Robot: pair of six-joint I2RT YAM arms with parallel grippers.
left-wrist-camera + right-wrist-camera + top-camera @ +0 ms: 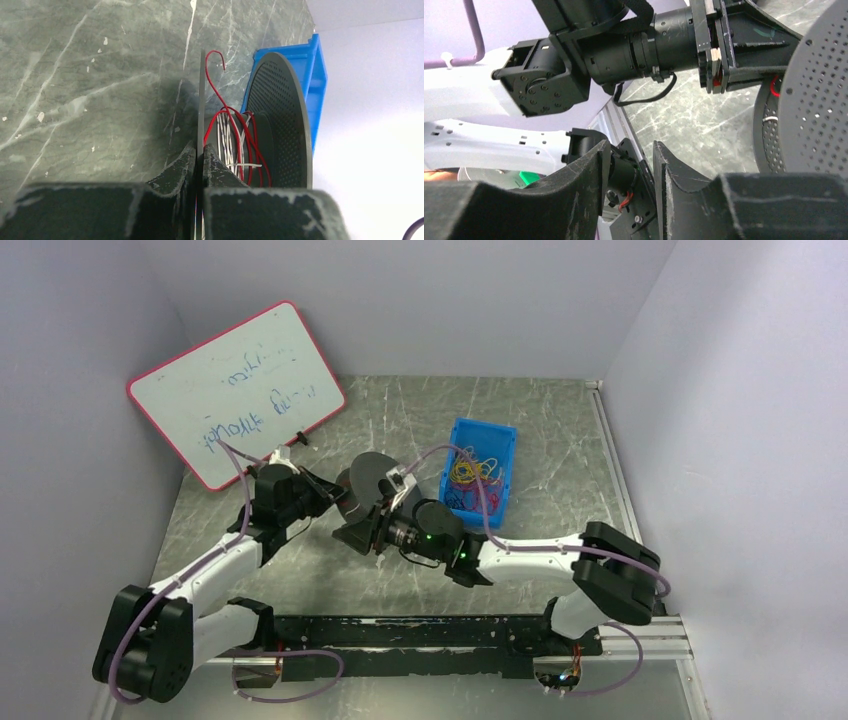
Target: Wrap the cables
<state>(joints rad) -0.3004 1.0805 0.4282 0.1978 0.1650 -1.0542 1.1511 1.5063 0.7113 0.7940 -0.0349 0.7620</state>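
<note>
Left pincer (199, 156) is clamped shut on the thin near flange of a dark spool (280, 115). In the left wrist view that flange runs edge-on straight up from between the fingers. The red wire (247, 145) sits just past the fingertips, wound in loose turns round the spool core between the two flanges, over some white wire (227, 137). Its free end rises off the core beside the gripped flange and curls into a hook at the top. The wire is close beside the left pincer, but contact with the fingers can't be told.

Right pincer (630, 147) is open, with a clear gap between the fingers and nothing in it. It is high beside the spool, whose perforated flange fills the right edge of that view, with a small bit of red near the core.

From the top view both arms meet at the spool mid-worktop (420, 410). A blue bin (500, 435) holding a multicoloured wire tangle (470, 472) is just right of it. A whiteboard (240, 390) leans at the back left.
</note>
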